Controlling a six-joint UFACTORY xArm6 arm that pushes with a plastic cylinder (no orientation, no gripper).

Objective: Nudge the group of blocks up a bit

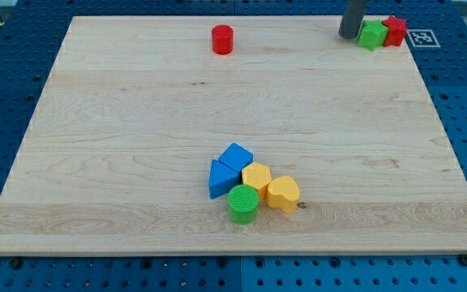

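A tight group of blocks lies at the bottom middle of the wooden board [136,146]: a blue cube [236,155], a blue triangular block [220,178], a yellow hexagonal block [256,176], a yellow heart-shaped block [283,193] and a green cylinder [243,203]. They touch one another. My tip [349,35] is at the view's top right, far from the group, just left of a green block [371,35].
A red star-shaped block [394,30] touches the green block at the top right corner. A red cylinder [222,39] stands alone near the top middle. A blue pegboard table [6,105] surrounds the board. A fiducial marker [422,36] lies at the top right.
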